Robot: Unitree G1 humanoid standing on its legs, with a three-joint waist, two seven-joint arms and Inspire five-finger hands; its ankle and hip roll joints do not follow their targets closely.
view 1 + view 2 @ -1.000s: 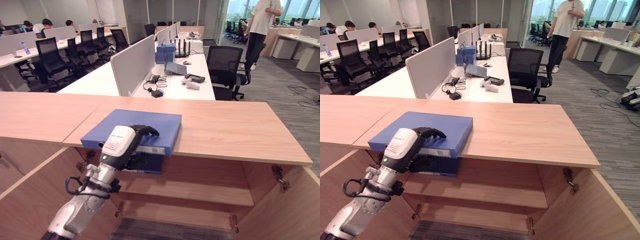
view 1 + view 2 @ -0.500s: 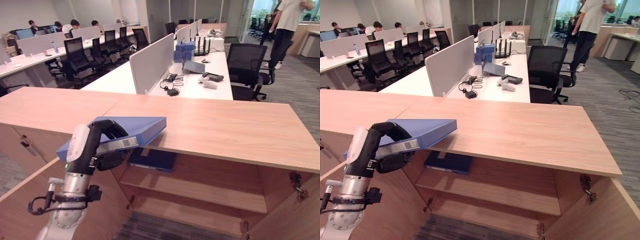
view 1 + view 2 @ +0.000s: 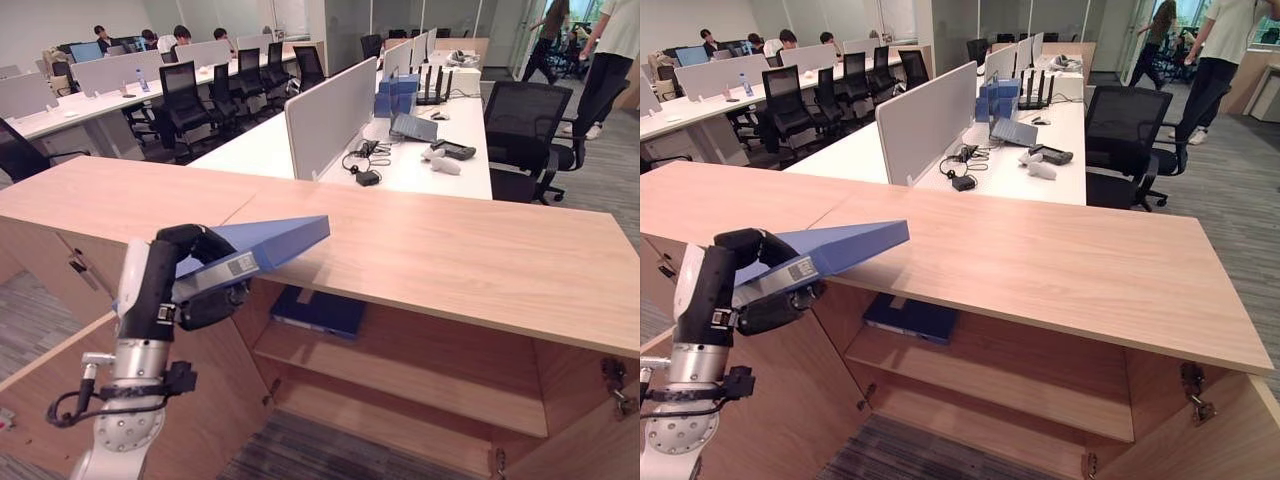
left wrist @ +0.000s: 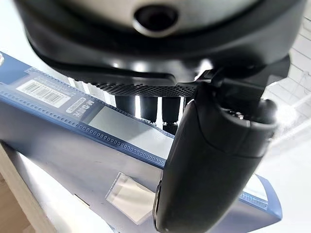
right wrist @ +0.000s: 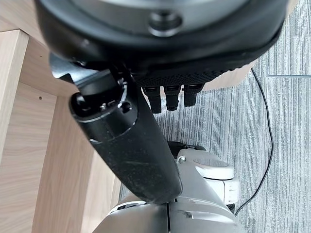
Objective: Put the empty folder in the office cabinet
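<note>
One flat blue folder [image 3: 262,243] is being held clear of the light wooden cabinet top [image 3: 470,255], tilted with its far end raised toward two o'clock and its near spine clamped in the robot's left hand [image 3: 190,285]. In the left wrist view the dark fingers are being curled over the upper face of the folder while the thumb [image 4: 209,160] is being pressed against its underside, so the hand is being kept closed on it. The right hand [image 5: 129,141] is being held low beside the cabinet with its fingers hanging straight and relaxed, empty.

As a judgement, the task is being carried through its middle stage: the folder is being lifted off the top, but it is not yet being placed inside. What is left is lowering it in front of the open cabinet, sliding it onto a shelf and releasing it.

The open wooden office cabinet [image 3: 990,370], at about five o'clock from the held folder, is being shown with its doors swung outward. On its upper shelf [image 3: 1040,385] a second flat dark blue folder [image 3: 910,317] is lying at the left end; the rest of that shelf is being left bare.
</note>
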